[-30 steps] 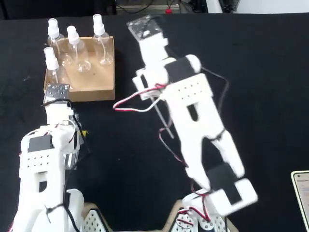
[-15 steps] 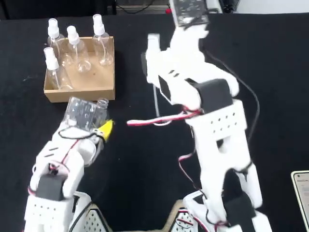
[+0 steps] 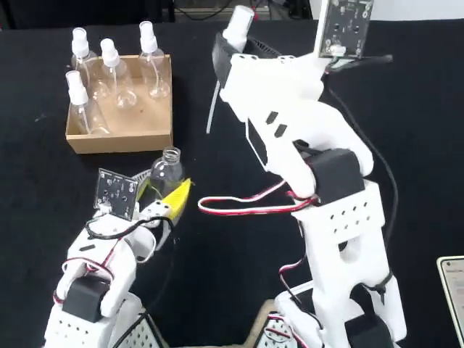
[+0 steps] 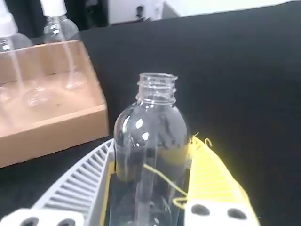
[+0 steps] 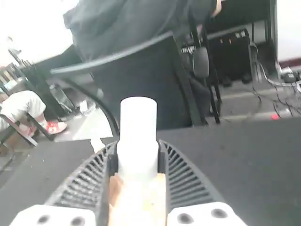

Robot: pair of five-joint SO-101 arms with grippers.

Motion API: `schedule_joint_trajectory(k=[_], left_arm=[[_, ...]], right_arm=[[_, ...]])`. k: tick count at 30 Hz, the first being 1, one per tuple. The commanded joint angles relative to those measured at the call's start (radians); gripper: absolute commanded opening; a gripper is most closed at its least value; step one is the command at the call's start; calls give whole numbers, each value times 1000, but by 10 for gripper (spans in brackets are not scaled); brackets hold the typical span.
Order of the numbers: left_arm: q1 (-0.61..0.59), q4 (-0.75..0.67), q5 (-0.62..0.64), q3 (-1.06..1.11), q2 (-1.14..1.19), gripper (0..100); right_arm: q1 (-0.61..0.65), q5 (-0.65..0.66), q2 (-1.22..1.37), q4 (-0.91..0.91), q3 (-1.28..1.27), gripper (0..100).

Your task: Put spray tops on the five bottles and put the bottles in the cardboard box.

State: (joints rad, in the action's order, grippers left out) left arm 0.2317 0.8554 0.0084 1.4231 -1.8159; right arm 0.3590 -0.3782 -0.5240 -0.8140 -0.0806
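An uncapped clear bottle stands upright just in front of the cardboard box, with my left gripper shut on it. Up close, the bottle sits between a grey finger and a yellow one, its neck open. My right gripper is raised high over the table's far middle, shut on a white spray top whose thin tube hangs down. The spray top is clamped between both fingers. Several capped bottles stand in the box.
The table is covered in black cloth. The box's near wall lies just beyond the held bottle. A white flat object sits at the table's right edge. Red and white cables hang from the right arm.
My left arm has swung up and to the right with the open bottle, now upright. My right arm has lifted the spray top higher up and away; its tube now hangs free.
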Motion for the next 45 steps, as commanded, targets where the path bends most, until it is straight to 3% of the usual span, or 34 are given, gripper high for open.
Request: schedule_joint_trajectory(k=[1,7,15,24,40,45], left_arm=[[54,-34,21,-7,-8,145],[68,-35,14,-2,-8,145],[65,-35,14,1,-8,145],[65,-35,14,-5,-8,145],[65,-35,12,-5,-8,145],[65,-35,12,-1,-8,145]], right_arm=[[23,-6,-35,144,-68,14],[66,-6,-38,299,-229,12],[104,-6,-85,302,-248,12],[152,-6,-217,147,-275,12],[152,-6,-220,189,-430,12],[153,-6,-222,40,-406,15]])
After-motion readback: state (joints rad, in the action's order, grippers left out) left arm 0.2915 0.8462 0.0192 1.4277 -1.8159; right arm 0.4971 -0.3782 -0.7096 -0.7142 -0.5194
